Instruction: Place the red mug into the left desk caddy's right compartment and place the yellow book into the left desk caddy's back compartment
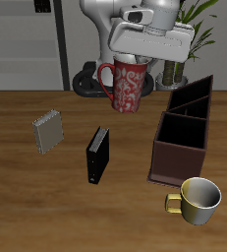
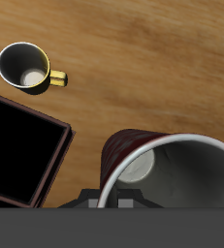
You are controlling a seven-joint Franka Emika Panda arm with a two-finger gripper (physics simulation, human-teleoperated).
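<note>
The red mug (image 1: pixel 126 87), red with a pale speckled pattern, hangs in the air, held at its rim by my gripper (image 1: pixel 135 62). In the wrist view its whitish inside (image 2: pixel 167 174) fills the lower right of the frame close to the camera. The left desk caddy (image 1: pixel 183 130), a long maroon-brown box with black partitions, stands on the table beside and below the mug; its squarish end section (image 2: pixel 16 150) shows in the wrist view. The yellow book (image 1: pixel 49 131), small and grey-tan, stands on the table far from the caddy.
A black book with pale page edges (image 1: pixel 98 155) stands between the grey-tan book and the caddy. A yellow and greyish-white mug (image 1: pixel 197 200) sits near the table's front edge, in front of the caddy; it also shows in the wrist view (image 2: pixel 26 66).
</note>
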